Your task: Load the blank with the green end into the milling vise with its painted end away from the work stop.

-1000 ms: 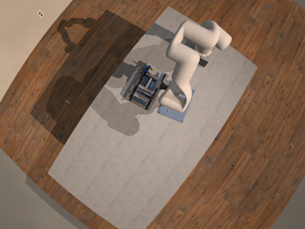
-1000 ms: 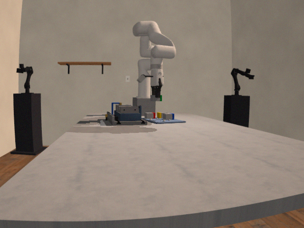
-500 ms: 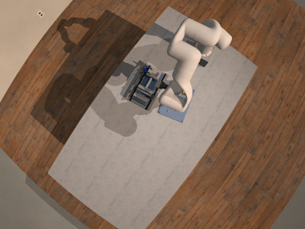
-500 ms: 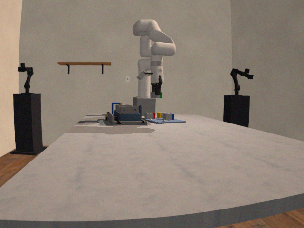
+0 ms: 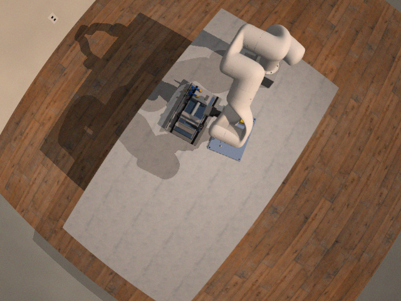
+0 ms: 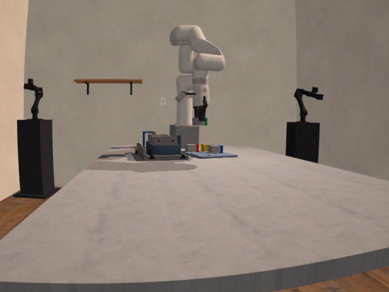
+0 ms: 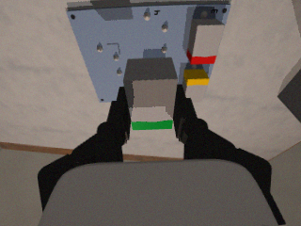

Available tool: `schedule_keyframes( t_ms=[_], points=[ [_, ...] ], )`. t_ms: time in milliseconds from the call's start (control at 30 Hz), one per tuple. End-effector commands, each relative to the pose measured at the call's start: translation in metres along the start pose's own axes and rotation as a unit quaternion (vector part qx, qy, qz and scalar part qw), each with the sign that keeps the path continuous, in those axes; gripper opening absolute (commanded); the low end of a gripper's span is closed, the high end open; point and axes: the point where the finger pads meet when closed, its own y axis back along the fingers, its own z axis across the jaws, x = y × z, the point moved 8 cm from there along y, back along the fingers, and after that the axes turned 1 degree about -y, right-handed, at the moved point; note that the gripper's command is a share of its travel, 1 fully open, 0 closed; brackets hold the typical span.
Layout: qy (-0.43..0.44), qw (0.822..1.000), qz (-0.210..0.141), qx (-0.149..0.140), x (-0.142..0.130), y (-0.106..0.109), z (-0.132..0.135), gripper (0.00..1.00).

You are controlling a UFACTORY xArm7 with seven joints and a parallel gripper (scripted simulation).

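My gripper point(image 7: 150, 97) is shut on the grey blank with the green end point(image 7: 150, 96) and holds it well above the blue infeed plate point(image 7: 141, 52). In the exterior view the gripper point(image 6: 200, 117) hangs high over the plate point(image 6: 211, 155), and the green end point(image 6: 206, 121) shows at its right side. The vise point(image 6: 163, 146) stands to the left of the plate, with blue hoses at its far end. From above, the arm covers the gripper and most of the infeed plate point(image 5: 229, 145); the vise point(image 5: 189, 113) lies beside it.
A red-ended blank point(image 7: 204, 44) and a yellow-ended blank point(image 7: 197, 77) lie on the plate's right side. In the exterior view, red-ended point(image 6: 191, 147), yellow-ended point(image 6: 204, 146) and blue-ended point(image 6: 216, 148) blanks rest on the plate. Small pins stick up from the plate.
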Motion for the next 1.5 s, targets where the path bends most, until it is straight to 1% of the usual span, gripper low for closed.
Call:
schedule_keyframes(
  t_ms=[0, 1467],
  points=[
    [0.000, 1.000, 0.000, 0.002, 0.0002, -0.0011, -0.0010, 0.00],
    [0.000, 1.000, 0.000, 0.002, 0.0002, -0.0075, -0.0010, 0.00]
  ],
)
